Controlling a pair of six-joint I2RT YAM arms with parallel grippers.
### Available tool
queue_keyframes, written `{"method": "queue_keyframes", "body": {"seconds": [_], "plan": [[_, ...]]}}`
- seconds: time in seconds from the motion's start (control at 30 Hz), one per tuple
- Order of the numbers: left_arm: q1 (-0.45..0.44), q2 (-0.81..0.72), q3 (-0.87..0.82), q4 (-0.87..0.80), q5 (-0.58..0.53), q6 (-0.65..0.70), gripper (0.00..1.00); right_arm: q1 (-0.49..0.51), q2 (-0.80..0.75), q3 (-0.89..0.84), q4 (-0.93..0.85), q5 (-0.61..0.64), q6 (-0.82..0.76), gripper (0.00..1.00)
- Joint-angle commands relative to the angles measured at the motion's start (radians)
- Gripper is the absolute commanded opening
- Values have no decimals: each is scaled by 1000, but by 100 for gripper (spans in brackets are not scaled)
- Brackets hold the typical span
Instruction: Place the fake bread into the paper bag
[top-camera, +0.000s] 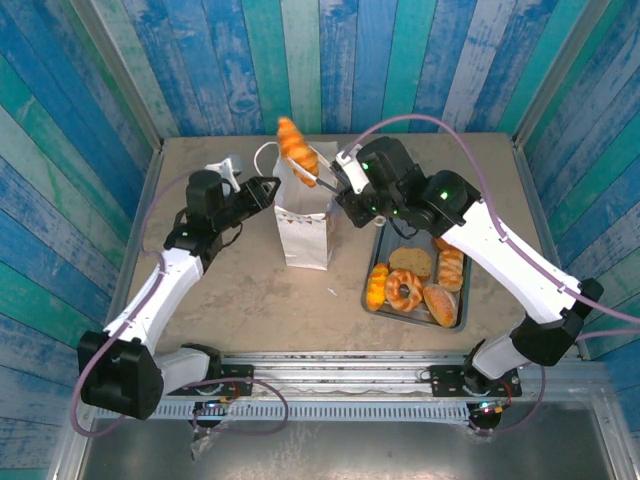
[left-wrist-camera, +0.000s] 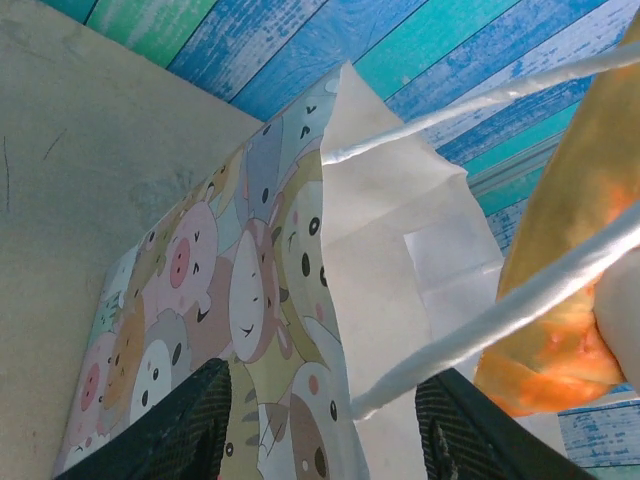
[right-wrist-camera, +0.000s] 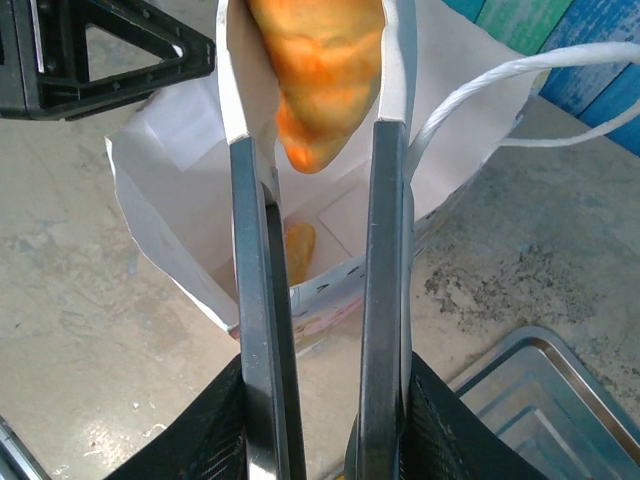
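An orange croissant (top-camera: 297, 150) (right-wrist-camera: 315, 80) of the fake bread hangs over the open mouth of the white paper bag (top-camera: 305, 235) (right-wrist-camera: 160, 200), pinched between the tips of metal tongs (top-camera: 318, 178) (right-wrist-camera: 250, 300). My right gripper (top-camera: 345, 185) (right-wrist-camera: 325, 430) is shut on the tongs. Another bread piece (right-wrist-camera: 297, 250) lies at the bag's bottom. My left gripper (top-camera: 265, 190) (left-wrist-camera: 325, 420) is open, its fingers (left-wrist-camera: 190, 420) astride the bag's left rim (left-wrist-camera: 270, 300) and a cord handle (left-wrist-camera: 500, 315), touching neither. Several more breads (top-camera: 405, 290) lie on the tray.
The grey metal tray (top-camera: 455, 320) (right-wrist-camera: 540, 400) sits right of the bag, under my right arm. Blue-green plank walls close in the table on three sides. Bare tabletop lies in front of the bag and to its left.
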Motion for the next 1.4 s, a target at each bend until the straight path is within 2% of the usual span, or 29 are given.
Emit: {"method": "queue_keyframes", "body": {"seconds": [0.0,0.3,0.47,0.6,1.1,1.37], "plan": [[-3,25,27,-4,22,35,51,7,-1,10,-14,33,-9,36],[-3,34,27,-10,8,36,40,8,22,17,-74,50,-11,37],[-3,26,29,-28,-10,50,38,7,29,25,-111,67,-19,38],[-4,25,29,-31,-11,53,31,8,50,41,-148,101,-16,42],[-3,20,34,-34,-8,62,31,8,106,122,-180,84,-21,57],[-3,22,36,-31,11,72,35,7,109,182,-166,51,-9,56]]}}
